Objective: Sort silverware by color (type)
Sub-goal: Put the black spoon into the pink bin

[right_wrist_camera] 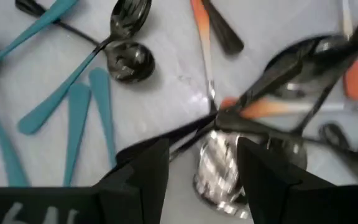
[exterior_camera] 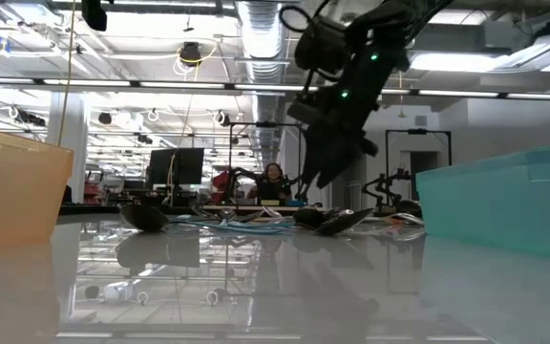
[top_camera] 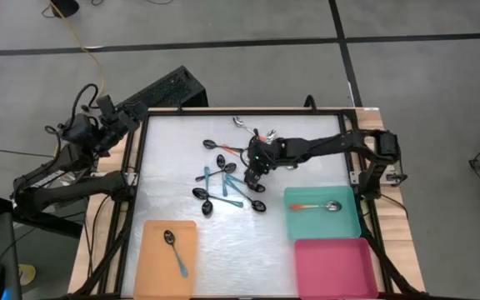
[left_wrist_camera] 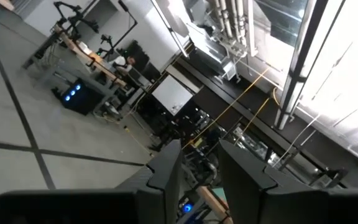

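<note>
Spoons [top_camera: 232, 179] lie in a loose pile at the table's middle: teal-handled ones [right_wrist_camera: 73, 93], orange-handled ones [right_wrist_camera: 272, 109] and dark metal ones. My right gripper [top_camera: 252, 177] hangs open just above the pile, slanting down, clear of it in the low view [exterior_camera: 321, 182]. A shiny spoon bowl [right_wrist_camera: 219, 165] lies below the gap between its fingers. One teal-handled spoon [top_camera: 174, 252] lies in the orange tray [top_camera: 152, 267]. One orange-handled spoon [top_camera: 315, 206] lies in the teal tray [top_camera: 340, 223]. My left gripper [top_camera: 127, 117] waits open, raised beyond the table's left edge.
A pink tray [top_camera: 333, 267] stands at the near right, beside the teal one. Bare table lies between the orange tray and the two trays on the right. A black frame rims the table. In the low view a person sits far behind the table.
</note>
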### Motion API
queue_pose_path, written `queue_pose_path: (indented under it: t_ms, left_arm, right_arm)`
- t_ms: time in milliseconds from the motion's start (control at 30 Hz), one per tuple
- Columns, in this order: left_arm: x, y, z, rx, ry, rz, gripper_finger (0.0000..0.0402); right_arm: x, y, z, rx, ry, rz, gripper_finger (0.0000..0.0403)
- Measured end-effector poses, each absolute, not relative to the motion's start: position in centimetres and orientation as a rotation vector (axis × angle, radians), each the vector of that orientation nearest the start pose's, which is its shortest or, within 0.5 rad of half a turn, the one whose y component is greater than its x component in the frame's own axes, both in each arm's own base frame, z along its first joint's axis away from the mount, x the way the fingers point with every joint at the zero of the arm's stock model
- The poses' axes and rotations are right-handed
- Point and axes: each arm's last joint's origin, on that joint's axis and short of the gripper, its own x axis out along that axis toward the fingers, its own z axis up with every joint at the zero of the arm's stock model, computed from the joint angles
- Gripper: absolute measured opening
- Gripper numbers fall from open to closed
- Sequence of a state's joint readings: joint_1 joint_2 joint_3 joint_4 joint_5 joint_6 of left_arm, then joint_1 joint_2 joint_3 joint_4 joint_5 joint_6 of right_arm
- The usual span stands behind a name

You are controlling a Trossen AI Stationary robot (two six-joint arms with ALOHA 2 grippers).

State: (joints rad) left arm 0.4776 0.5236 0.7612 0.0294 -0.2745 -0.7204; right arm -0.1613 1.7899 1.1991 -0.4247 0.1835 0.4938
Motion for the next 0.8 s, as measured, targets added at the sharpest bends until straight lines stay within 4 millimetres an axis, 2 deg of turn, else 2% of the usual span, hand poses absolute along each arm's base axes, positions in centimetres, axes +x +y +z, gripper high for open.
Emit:
queue_pose_path:
  t_ms: [133, 267, 367, 567, 800]
  left_arm:
    - [9.2, 5.6, 37.7, -0.654, -0.529, 0.614, 0.009]
    - [9.2, 5.6, 37.7, -0.653, -0.527, 0.615, 0.009]
    - [9.2, 5.7, 37.6, -0.655, -0.518, 0.619, 0.009]
    - [9.3, 5.7, 37.4, -0.654, -0.499, 0.626, 0.009]
    - [9.3, 5.7, 37.1, -0.643, -0.459, 0.649, 0.009]
  right_arm:
    - [36.0, -8.2, 20.6, 0.446, 0.919, -0.564, 0.0195]
    - [35.3, -10.2, 21.6, 0.516, 0.932, -0.679, 0.0195]
    - [35.1, -11.4, 22.1, 0.468, 0.936, -0.651, 0.0195]
    - [34.6, -11.6, 21.2, 0.299, 1.08, -0.485, 0.0195]
    - [34.8, -11.5, 21.3, 0.163, 1.098, -0.401, 0.0195]
